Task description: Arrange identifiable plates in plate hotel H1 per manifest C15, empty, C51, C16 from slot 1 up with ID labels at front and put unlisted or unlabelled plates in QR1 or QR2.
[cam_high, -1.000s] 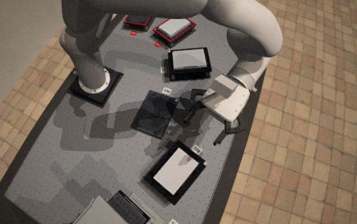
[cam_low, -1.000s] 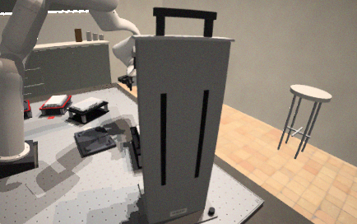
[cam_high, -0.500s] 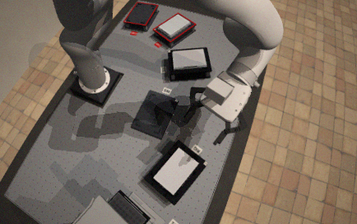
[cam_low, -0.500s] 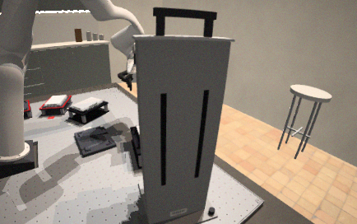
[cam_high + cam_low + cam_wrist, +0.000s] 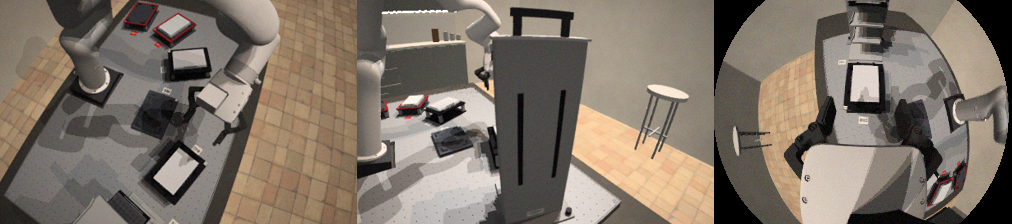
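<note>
Hovering above the right side of the deck [image 5: 49, 165], close to its dark right-hand edge, with brick floor [image 5: 304, 156] beyond. Gripper [image 5: 207, 115] spread to its widest, black fingers [image 5: 192, 96] splayed to either side of the white wrist body — nothing between them.

Plenty of open room around: grey perforated surface between the stations, the arm's base [image 5: 116, 77] well off to the left, the tall hotel H1 [image 5: 538, 123] standing at the near end of the deck with a black handle on top and two dark vertical slots down its blank grey wall. Shelves of the hotel visible only small and blurred in the wrist view [image 5: 868, 3]; contents not readable there.

Directly ahead of the fingers in the wrist view, a black-framed nest carrying a pale plate [image 5: 866, 87], lying flat, apart from both fingertips and lower than them. Same plate in the top view [image 5: 176, 171], near the gripper. Just left of the gripper, a dark bare nest [image 5: 154, 114]. Beyond, another pale plate on a black nest [image 5: 189, 60], then two red-rimmed nests — one with a pale plate [image 5: 174, 25], one dark [image 5: 141, 14].

Small white deck labels [image 5: 197, 148] beside the stations; red tags [image 5: 133, 33] by the red-rimmed pair. Writing too small to read.
</note>
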Available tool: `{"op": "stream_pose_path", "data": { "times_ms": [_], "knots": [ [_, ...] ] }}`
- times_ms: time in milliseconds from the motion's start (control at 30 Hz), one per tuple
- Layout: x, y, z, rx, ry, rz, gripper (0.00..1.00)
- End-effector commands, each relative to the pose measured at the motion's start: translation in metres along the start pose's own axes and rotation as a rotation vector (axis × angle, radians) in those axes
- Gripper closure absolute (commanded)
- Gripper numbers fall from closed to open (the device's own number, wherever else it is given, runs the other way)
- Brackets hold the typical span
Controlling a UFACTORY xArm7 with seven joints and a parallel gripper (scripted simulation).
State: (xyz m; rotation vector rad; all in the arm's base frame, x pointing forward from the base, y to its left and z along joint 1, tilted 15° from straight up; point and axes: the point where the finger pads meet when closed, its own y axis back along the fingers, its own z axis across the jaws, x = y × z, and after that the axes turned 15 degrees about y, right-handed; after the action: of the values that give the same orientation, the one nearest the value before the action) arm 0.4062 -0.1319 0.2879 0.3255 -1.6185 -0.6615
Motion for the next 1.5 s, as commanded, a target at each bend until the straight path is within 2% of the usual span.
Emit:
{"op": "stream_pose_path", "data": {
  "times_ms": [0, 67, 133, 633, 700, 1200, 1267, 1467],
  "knots": [
    [0.001, 0.0006, -0.0004, 0.02, -0.001, -0.067, 0.0],
    [0.001, 0.0006, -0.0004, 0.029, -0.001, -0.1, 0.0],
    [0.001, 0.0006, -0.0004, 0.029, -0.001, -0.1, 0.0],
    [0.0011, 0.0006, -0.0005, 0.094, -0.001, -0.341, 0.0],
    [0.0011, 0.0006, -0.0005, 0.094, -0.001, -0.341, 0.0],
    [0.0013, 0.0006, -0.0005, 0.159, -0.001, -0.582, 0.0],
    [0.0013, 0.0006, -0.0005, 0.159, -0.001, -0.582, 0.0],
    [0.0013, 0.0006, -0.0005, 0.185, -0.001, -0.679, 0.0]
  ]
}}
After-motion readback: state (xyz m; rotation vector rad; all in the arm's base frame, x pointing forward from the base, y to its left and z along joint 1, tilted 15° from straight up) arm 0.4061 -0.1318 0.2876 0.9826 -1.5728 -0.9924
